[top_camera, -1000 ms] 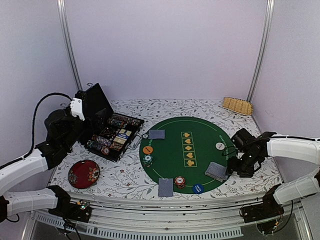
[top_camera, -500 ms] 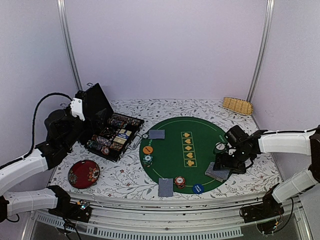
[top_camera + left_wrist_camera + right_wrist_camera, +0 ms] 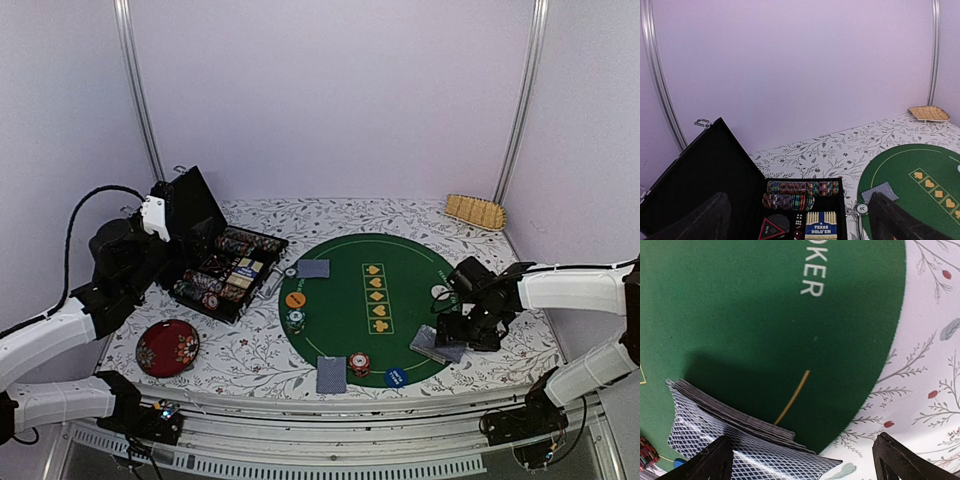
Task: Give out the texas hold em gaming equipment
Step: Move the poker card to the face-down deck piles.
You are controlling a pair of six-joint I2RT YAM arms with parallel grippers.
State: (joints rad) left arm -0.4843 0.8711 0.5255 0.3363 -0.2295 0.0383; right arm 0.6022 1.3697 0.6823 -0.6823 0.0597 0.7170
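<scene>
While low over the card deck (image 3: pixel 725 442) — right tool (image 3: pixel 802 462) wide open; left tool (image 3: pixel 800 220) open, aloft.

You had open felt through the middle of the green mat (image 3: pixel 340 300). Its near rim was crowded: a card (image 3: pixel 331 374), a red chip stack (image 3: pixel 360 363), a blue disc (image 3: pixel 396 377) and the deck (image 3: pixel 432 343), with the right gripper (image 3: pixel 452 330) spread wide just over it. On the left, the open case (image 3: pixel 215 262) with its raised lid blocked any low pass.
</scene>
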